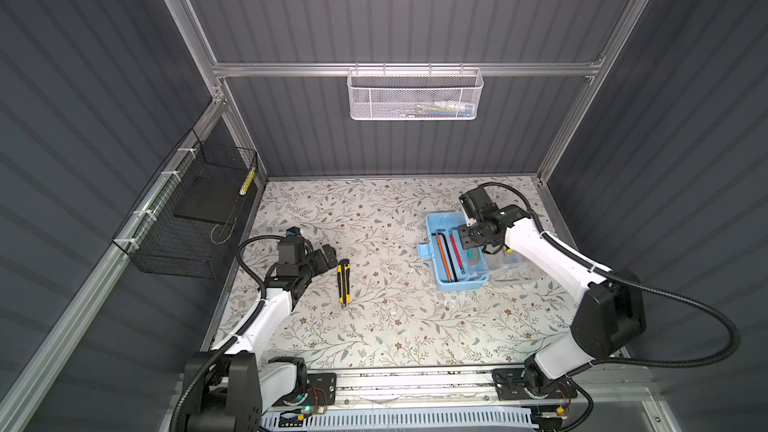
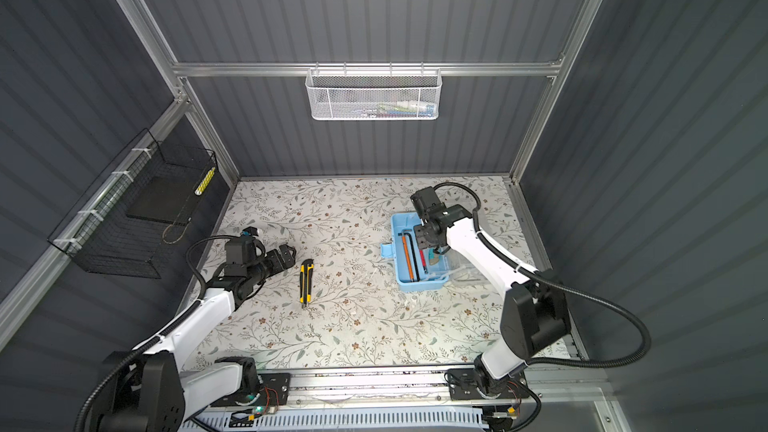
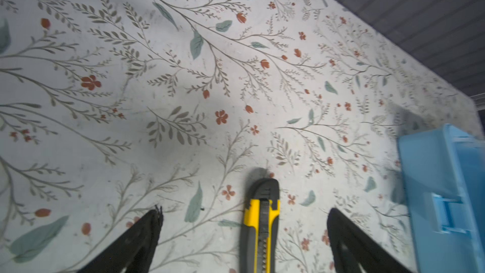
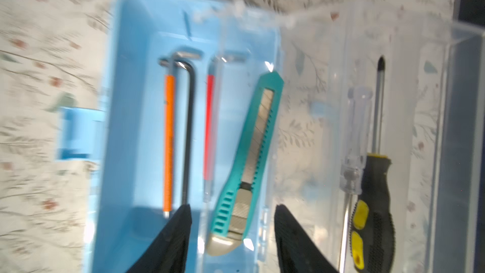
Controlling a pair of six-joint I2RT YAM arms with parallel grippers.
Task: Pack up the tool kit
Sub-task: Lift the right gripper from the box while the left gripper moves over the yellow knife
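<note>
Currently on the floral worktop (image 1: 374,326), entered claw by claw.

Entry one, right claw (image 4: 233,208): fingers apart, gripping nothing, poised directly over the tool kit (image 4: 126,74).
- The tool kit is a light-blue tray standing open. Its clear lid (image 4: 393,35) is folded out flat on the side of the claw away from the blue latch (image 4: 76,132).
- Directly under the claw, between the fingers and touching neither: teal cutter (image 4: 246,153).
- On the latch side of the claw, laid parallel in the tray: red-sleeved hex key (image 4: 208,127), black hex key (image 4: 187,132), orange-sleeved hex key (image 4: 168,140).
- On the lid side of the claw: clear-handled screwdriver (image 4: 354,140) and black-and-yellow screwdriver (image 4: 375,206). The view is blurred, so whether they lie in the lid or under it cannot be told.

Entry two, left claw (image 3: 244,211): fingers spread wide, empty, low over the worktop.
- A yellow-and-black utility knife (image 3: 261,227) lies flat between the fingers, touching neither.
- The tool kit sits well apart from this claw, toward the right arm.

Fixtures: white mesh basket (image 1: 415,97) on the back rail, beyond both claws; black wire basket (image 1: 195,218) on the side wall, behind the left claw.
</note>
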